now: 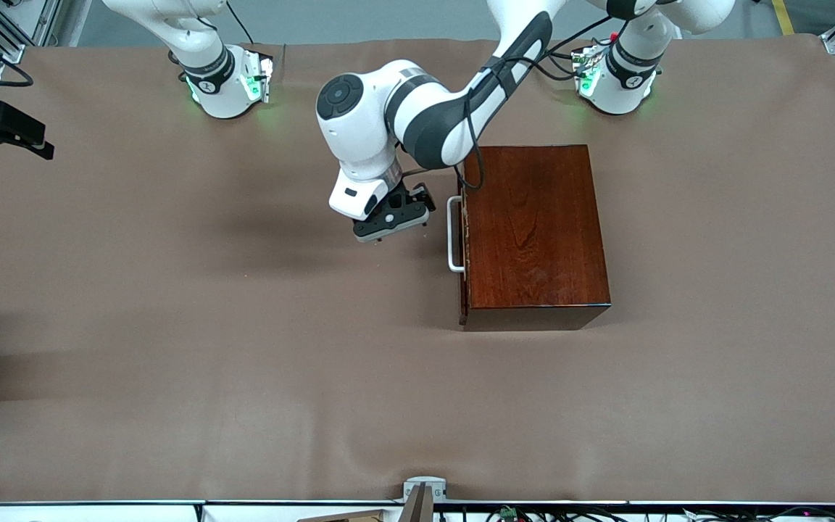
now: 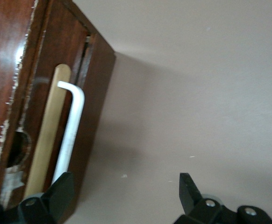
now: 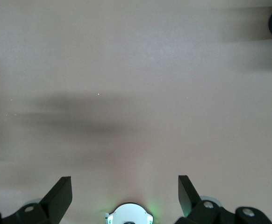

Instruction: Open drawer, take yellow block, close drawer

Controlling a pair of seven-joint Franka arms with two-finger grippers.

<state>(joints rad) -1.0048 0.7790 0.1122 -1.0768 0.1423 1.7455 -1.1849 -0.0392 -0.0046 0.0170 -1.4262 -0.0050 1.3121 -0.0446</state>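
The dark reddish-brown wooden box (image 1: 533, 232) stands toward the left arm's end of the table. Its drawer (image 1: 464, 290) is shut, and the white bar handle (image 1: 453, 235) faces the table's middle. My left gripper (image 1: 393, 220) hangs in front of the drawer, a short way from the handle. In the left wrist view the left gripper (image 2: 125, 192) is open and empty, with one finger (image 2: 61, 192) close beside the handle (image 2: 70, 130) and the drawer front (image 2: 56, 56) shut. The yellow block is hidden. My right gripper (image 3: 125, 193) is open and empty, high over bare table in front of its own base (image 3: 128, 214).
The brown table cover (image 1: 243, 362) spreads wide around the box. The right arm's base (image 1: 225, 80) and the left arm's base (image 1: 617, 80) stand along the table's edge farthest from the front camera. A black fixture (image 1: 4, 130) juts in at the right arm's end.
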